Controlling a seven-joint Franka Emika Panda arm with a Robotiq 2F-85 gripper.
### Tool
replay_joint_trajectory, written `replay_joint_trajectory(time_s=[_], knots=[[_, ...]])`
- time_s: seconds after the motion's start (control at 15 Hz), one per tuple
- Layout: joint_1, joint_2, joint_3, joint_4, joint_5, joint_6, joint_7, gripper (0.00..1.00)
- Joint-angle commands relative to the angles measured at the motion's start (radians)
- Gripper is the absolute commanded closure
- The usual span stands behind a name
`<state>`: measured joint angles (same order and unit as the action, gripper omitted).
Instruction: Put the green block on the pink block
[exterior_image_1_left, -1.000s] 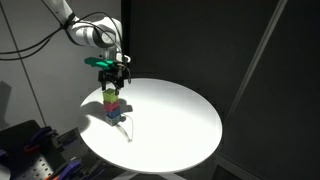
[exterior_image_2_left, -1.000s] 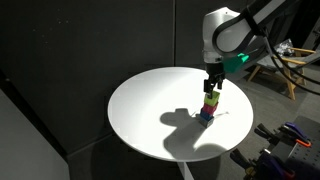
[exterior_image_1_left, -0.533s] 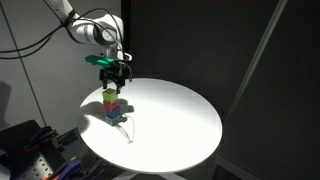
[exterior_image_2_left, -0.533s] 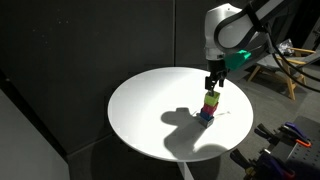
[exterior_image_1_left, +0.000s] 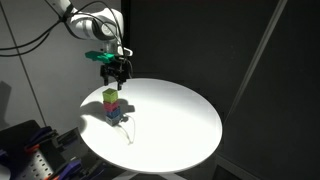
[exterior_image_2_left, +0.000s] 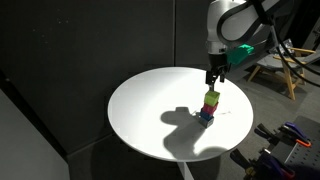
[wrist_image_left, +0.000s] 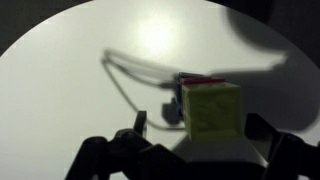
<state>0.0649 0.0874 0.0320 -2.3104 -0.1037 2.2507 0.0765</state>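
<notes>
The green block (exterior_image_1_left: 110, 96) sits on top of the pink block (exterior_image_1_left: 112, 106), which rests on a dark blue cube (exterior_image_1_left: 114, 115). The stack stands on the round white table (exterior_image_1_left: 170, 120). The same stack shows in an exterior view with the green block (exterior_image_2_left: 212, 97) over the pink block (exterior_image_2_left: 209, 108). My gripper (exterior_image_1_left: 114, 75) hangs open and empty just above the stack, also seen in an exterior view (exterior_image_2_left: 214, 80). In the wrist view the green block (wrist_image_left: 212, 110) lies between my spread fingers (wrist_image_left: 200, 135), with a pink edge (wrist_image_left: 200, 80) behind it.
A thin dark wire (wrist_image_left: 125, 85) lies on the table beside the stack. Dark curtains surround the table. Blue and black equipment (exterior_image_1_left: 30, 150) stands below the table edge. A wooden frame (exterior_image_2_left: 285, 70) stands behind the arm.
My gripper has risen straight up from the green block, leaving a gap. The stack has not moved.
</notes>
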Motion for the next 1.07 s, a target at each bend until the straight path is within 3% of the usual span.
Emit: replay_joint_trajectory(time_s=[0.0,0.53,1.0], knots=[[-0.015,-0.055,-0.007,-0.02,0.014,-0.029,0.017,0.0],[-0.049,-0.151,-0.034,-0.092,0.002,-0.012,0.017,0.0],[-0.066,-0.294,-0.043,-0.235,0.01,0.097,-0.01,0.0]])
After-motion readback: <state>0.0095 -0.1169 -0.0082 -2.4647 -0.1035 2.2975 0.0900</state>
